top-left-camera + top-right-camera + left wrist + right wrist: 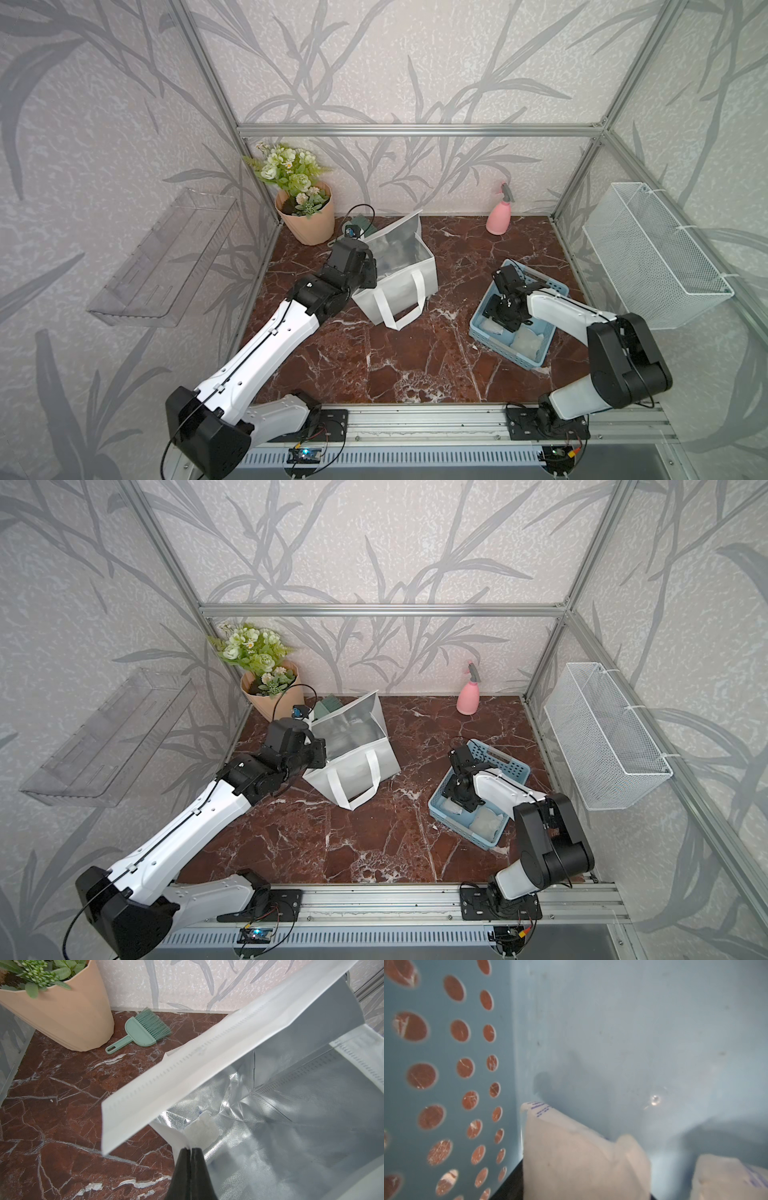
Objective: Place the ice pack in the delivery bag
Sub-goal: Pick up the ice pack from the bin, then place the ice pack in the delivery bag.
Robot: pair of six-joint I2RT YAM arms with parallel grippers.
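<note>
Left arm [266, 345] stretches from the lower left up to mid-frame. Its left gripper [190, 1149] is pinched tight on a strip of white fabric at the rim of the delivery bag [401, 291].

Right arm [557, 309] is folded over at the right of the top views, wrist pointing straight down, with the right gripper [503, 322] low inside the blue tray [544, 286]. Honestly can't tell if it's got hold of anything.

The ice pack [571, 1159] is a soft white pouch with blue print. It leans against the tray's wall of round holes, lower centre of the right wrist view. A second pack [724, 1178] sits at lower right.

The bag's boxy, with a crinkly silver foil lining [291, 1126] and the flap lid [207, 1059] up. A lumpy white pack [202, 1131] lies on its floor.
</note>
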